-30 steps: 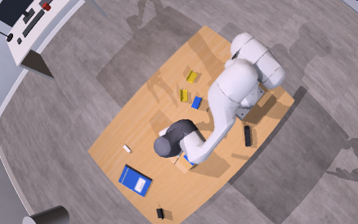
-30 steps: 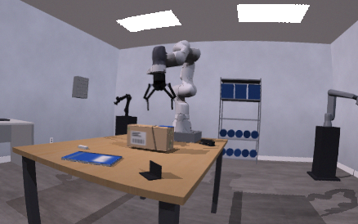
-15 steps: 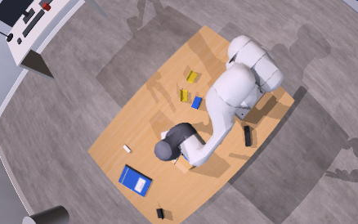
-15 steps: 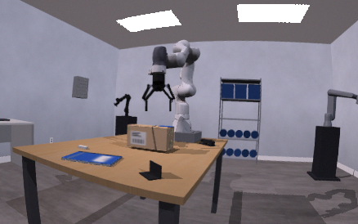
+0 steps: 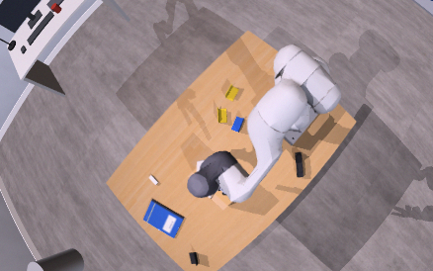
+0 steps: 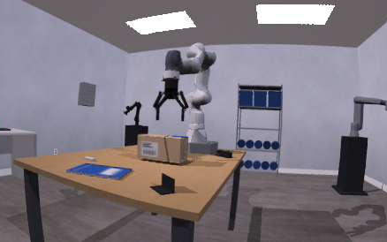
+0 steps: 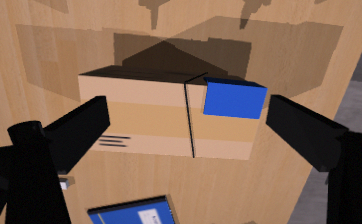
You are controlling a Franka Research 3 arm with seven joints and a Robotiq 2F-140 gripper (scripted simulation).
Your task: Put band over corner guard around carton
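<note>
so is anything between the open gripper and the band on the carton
Nothing visible. The gripper hangs open above the carton, with only air beneath it, and the dark band beside the blue corner guard lies uncovered between the fingers.

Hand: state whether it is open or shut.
Open. In the wrist view the hand has its fingers spread wide either side of the carton below, with nothing between them.

On the table: one carton, two yellow blocks, one small blue block, one blue book, two black brackets.
</note>
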